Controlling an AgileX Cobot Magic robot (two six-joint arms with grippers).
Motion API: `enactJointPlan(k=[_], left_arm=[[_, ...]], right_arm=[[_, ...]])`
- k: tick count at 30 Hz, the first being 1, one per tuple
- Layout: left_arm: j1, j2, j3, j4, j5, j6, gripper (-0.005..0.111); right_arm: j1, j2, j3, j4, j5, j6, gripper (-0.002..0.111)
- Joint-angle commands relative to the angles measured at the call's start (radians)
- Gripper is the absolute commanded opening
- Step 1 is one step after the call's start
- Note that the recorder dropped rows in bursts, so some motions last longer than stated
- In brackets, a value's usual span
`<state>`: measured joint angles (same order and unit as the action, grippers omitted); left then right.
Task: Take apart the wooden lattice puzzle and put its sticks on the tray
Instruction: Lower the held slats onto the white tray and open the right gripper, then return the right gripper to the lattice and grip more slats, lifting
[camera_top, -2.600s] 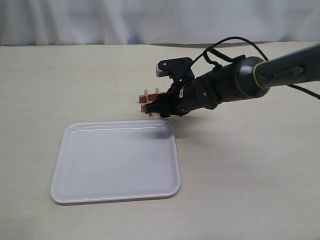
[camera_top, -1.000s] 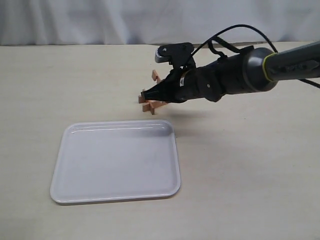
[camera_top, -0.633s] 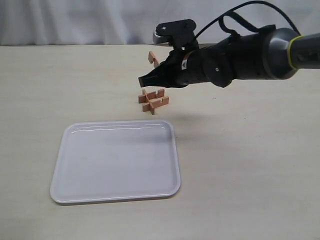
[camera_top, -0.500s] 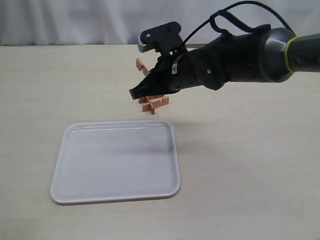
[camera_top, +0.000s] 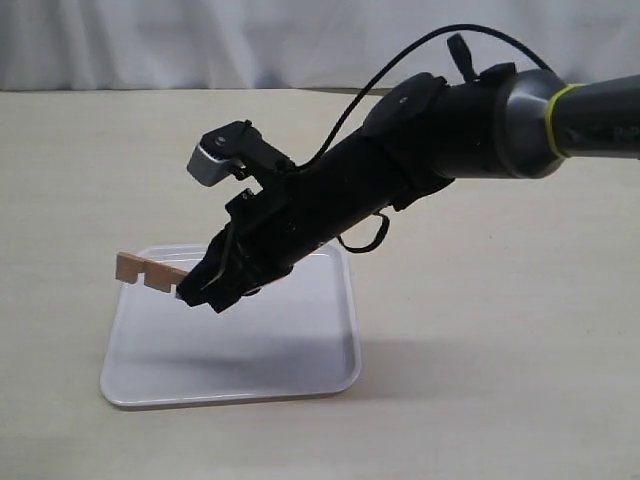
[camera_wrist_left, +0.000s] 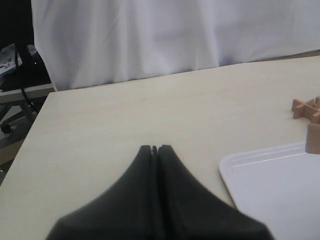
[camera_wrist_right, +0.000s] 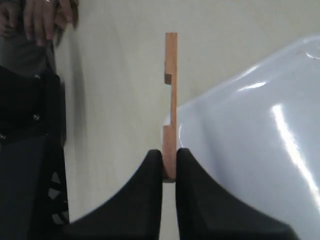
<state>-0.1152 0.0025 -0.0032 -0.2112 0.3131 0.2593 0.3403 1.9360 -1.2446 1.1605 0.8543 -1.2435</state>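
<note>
Though exterior-hidden, puzzle near tray

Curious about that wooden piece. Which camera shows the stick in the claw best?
Right wrist view: the stick is central, notches clear, pinched by the right gripper. The exterior view shows it small; the left wrist view, perhaps a cropped end.

Puzzle cut by edge; seemingly hidden behind arm.
</note>
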Motion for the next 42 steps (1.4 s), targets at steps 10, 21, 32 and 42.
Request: enactJointPlan(k=[10, 21, 32, 42], left_arm=[[0.01, -0.002, 0.003, -0.002, -0.009, 0.005, 0.0], [0.01, -0.002, 0.003, -0.002, -0.009, 0.005, 0.0], [0.01, -0.002, 0.003, -0.002, -0.009, 0.005, 0.0], [0.01, -0.002, 0.003, -0.002, -0.009, 0.005, 0.0]], right_arm=[[-0.013, 0.121, 0.001, -0.036, -0.044, 0.081, 0.005], [-0.013, 0.143, 0.001, -0.033, -0.095, 0.112, 0.053], [-0.012, -0.047, 0.001, -0.283, -0.494, 0.314, 0.057], [-0.017, 0.097, -0.039, -1.181, -0.594, 1.293, 0.051]])
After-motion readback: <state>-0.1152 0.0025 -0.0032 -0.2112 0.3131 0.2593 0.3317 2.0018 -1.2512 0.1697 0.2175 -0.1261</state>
